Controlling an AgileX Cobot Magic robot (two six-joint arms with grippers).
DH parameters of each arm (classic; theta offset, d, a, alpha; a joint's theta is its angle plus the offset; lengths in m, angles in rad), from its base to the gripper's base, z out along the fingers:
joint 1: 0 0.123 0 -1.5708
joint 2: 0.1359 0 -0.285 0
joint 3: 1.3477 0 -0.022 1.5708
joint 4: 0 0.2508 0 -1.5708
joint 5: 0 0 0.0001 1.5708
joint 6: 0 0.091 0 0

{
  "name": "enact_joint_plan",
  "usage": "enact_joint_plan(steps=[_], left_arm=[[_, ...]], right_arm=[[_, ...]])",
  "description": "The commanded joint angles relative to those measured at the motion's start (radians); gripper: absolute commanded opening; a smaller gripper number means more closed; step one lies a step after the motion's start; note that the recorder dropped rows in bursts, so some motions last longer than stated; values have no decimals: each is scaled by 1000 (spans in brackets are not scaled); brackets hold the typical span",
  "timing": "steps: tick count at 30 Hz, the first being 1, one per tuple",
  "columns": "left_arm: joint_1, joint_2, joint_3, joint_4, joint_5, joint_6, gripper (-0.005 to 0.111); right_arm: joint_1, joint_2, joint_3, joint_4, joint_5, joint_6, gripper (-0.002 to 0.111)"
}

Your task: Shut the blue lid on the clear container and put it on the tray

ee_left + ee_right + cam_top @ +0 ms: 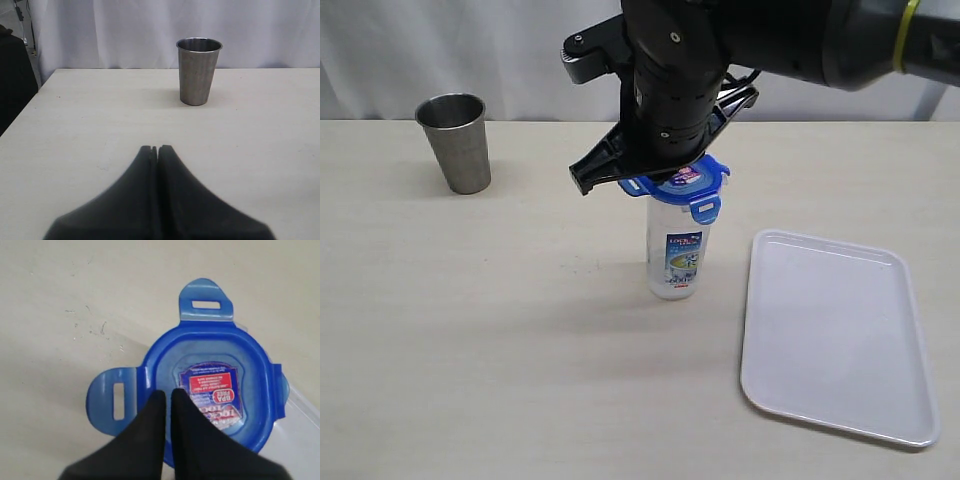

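The clear container [676, 250] stands upright on the table, just left of the tray [835, 335]. The blue lid [692, 185] sits on its mouth, sticker side up, a little tilted. In the right wrist view two flaps of the blue lid [220, 365] stick out flat. My right gripper [168, 392] is shut, its tips over the lid's near edge with nothing between them. From the exterior view, the right gripper [665, 178] comes down from above the container. My left gripper [154, 148] is shut and empty above the bare table, away from the container.
A grey steel cup [455, 140] stands at the back left, and the left wrist view shows the cup [198, 70] ahead of the left gripper. A white curtain hangs behind the table. The tray holds nothing.
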Motion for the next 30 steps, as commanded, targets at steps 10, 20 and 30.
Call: enact_joint_plan(steps=[10, 20, 30], left_arm=[[0, -1, 3, 3, -8, -2, 8], [0, -1, 3, 3, -8, -2, 8], [0, -1, 3, 4, -8, -2, 8]], right_arm=[[-20, -2, 3, -7, -69, 27, 4], [-23, -141, -9, -61, 22, 44, 5], [-126, -293, 371, 25, -145, 75, 5]])
